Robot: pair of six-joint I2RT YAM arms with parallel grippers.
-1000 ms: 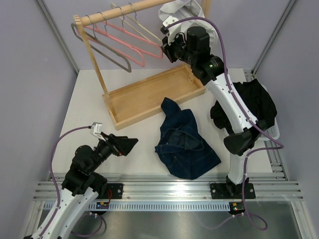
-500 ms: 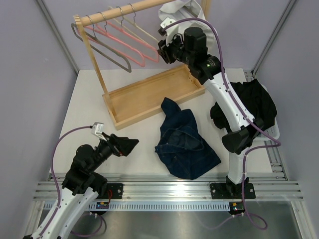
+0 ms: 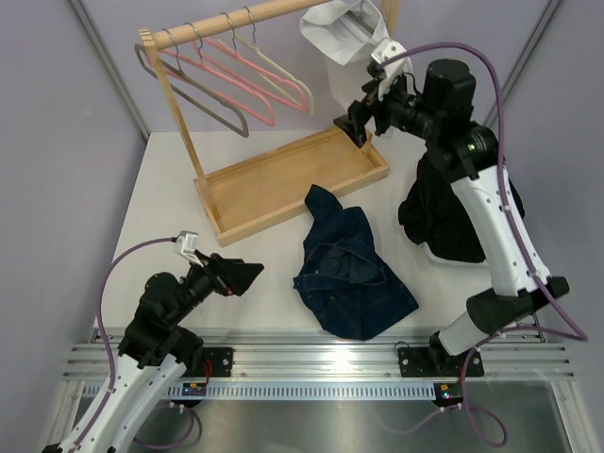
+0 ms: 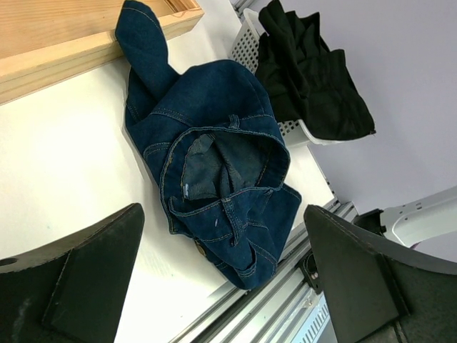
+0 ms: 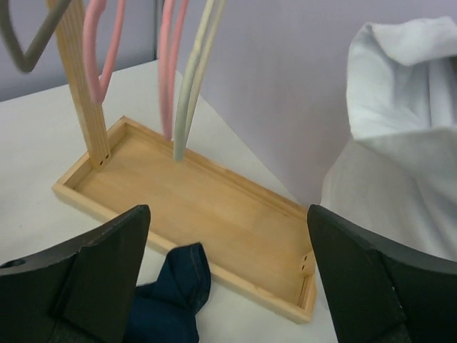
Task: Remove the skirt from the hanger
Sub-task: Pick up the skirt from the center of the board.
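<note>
A dark blue denim skirt (image 3: 349,274) lies crumpled on the white table, off any hanger; it also shows in the left wrist view (image 4: 214,164) and its tip in the right wrist view (image 5: 168,300). Bare pink (image 3: 241,80), beige (image 3: 274,66) and grey (image 3: 193,94) hangers hang on the wooden rail (image 3: 236,19). My right gripper (image 3: 363,113) (image 5: 227,214) is open and holds nothing, over the right end of the wooden base tray (image 3: 283,179), right of the hangers. My left gripper (image 3: 241,274) (image 4: 223,214) stands open near the front left, pointing at the skirt.
A white garment (image 3: 344,33) (image 5: 400,143) hangs at the rail's right end, close to my right gripper. A black garment (image 3: 472,203) (image 4: 314,78) is draped over a white basket (image 4: 250,50) at the table's right edge. The rack's upright post (image 3: 175,113) stands at left.
My right gripper opened, pulled away from the hanger ends and swung to the right. The left arm and the skirt have not moved.
</note>
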